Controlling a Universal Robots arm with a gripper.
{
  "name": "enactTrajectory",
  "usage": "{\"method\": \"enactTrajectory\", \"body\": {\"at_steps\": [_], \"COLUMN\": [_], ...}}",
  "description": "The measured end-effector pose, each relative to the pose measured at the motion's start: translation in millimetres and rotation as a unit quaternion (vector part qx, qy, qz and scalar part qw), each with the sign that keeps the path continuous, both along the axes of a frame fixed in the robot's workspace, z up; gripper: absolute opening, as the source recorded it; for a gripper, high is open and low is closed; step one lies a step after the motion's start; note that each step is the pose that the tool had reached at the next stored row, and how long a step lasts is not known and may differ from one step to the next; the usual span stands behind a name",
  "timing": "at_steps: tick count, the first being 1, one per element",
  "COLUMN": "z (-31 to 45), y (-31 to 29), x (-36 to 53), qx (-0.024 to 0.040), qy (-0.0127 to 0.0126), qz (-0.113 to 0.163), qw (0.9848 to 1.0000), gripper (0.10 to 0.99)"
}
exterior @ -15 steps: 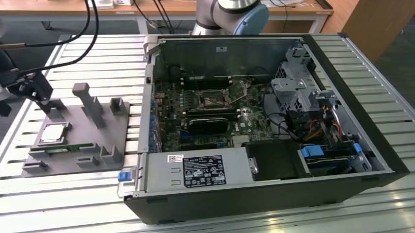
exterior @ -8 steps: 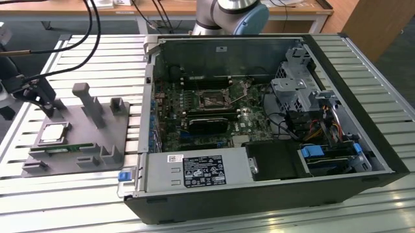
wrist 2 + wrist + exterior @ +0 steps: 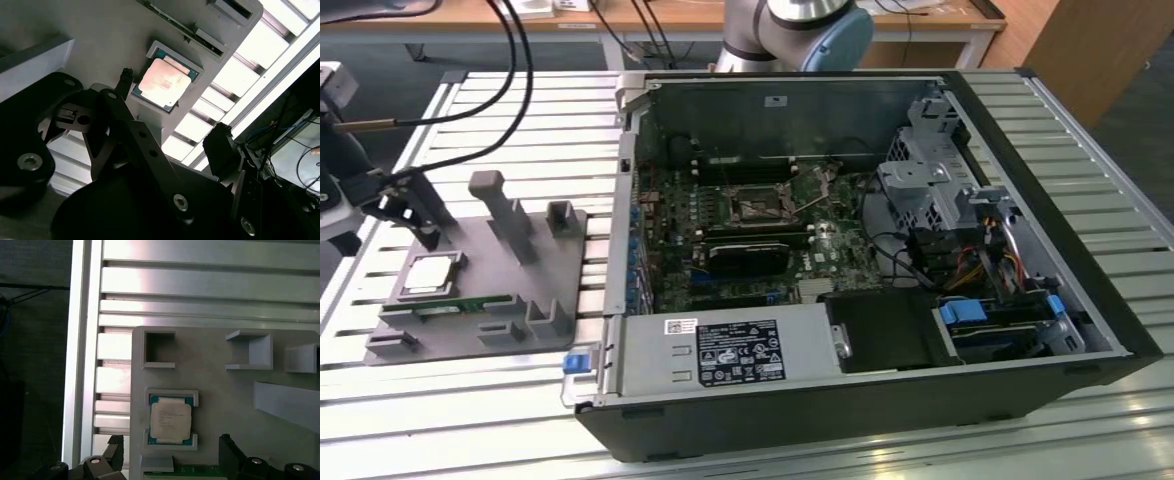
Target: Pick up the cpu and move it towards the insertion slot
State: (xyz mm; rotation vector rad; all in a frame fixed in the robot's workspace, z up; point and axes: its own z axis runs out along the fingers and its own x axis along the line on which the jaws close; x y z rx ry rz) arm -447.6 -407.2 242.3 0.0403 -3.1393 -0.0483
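Exterior view's left: the cpu (image 3: 431,275) sits in its grey holder (image 3: 574,265); gripper (image 3: 170,442) hovers close, fingers (image 3: 227,452) spread. Light, rigid, delicate chip, likely best pinched by opposite edges.

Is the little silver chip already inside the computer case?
No, the cpu lies on the grey holder, outside the computer case.

Nothing was legible. The black label (image 3: 738,353) on the power supply (image 3: 644,368) carried white print and symbols, too small to read. The white sticker (image 3: 683,326) just beside it was the same. The cpu (image 3: 170,418) lid showed faint lines of print, unreadable.
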Motion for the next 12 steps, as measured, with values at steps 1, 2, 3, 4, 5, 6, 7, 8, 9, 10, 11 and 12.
{"method": "enactTrajectory", "body": {"at_steps": [1, 2, 3, 4, 5, 6, 7, 8, 9, 10, 11, 12], "z": [-1.9, -3.6, -5.4, -7.4, -9.2, -11.0, -12.7, -14.5, -16.3, -18.3, -20.1, -21.8], "y": [-0.1, -0.2, -0.3, -0.3, -0.3, -0.3, -0.3, -0.4, -0.4, -0.3, -0.4, -0.3], "x": [0.0, -0.1, 0.0, 0.0, 0.0, 0.0, 0.1, 0.2, 0.3, 0.5, 0.6, 0.7], "qx": [0.0001, 0.0000, 0.0001, 0.0001, 0.0001, 0.0000, 0.0000, 0.0000, 0.0000, 0.0001, 0.0000, 0.0000], "qy": [0.0000, 0.0000, 0.0000, 0.0000, 0.0000, 0.0000, 0.0000, 0.0000, 0.0000, -0.0001, 0.0000, 0.0000], "qz": [0.000, 0.000, 0.000, 0.000, 0.000, 0.000, 0.000, 0.001, 0.002, 0.003, 0.004, 0.005], "qw": [1.0000, 1.0000, 1.0000, 1.0000, 1.0000, 1.0000, 1.0000, 1.0000, 1.0000, 1.0000, 1.0000, 1.0000], "gripper": [0.839, 0.839, 0.839, 0.839, 0.839, 0.839, 0.839, 0.839, 0.839, 0.839, 0.839, 0.839]}}
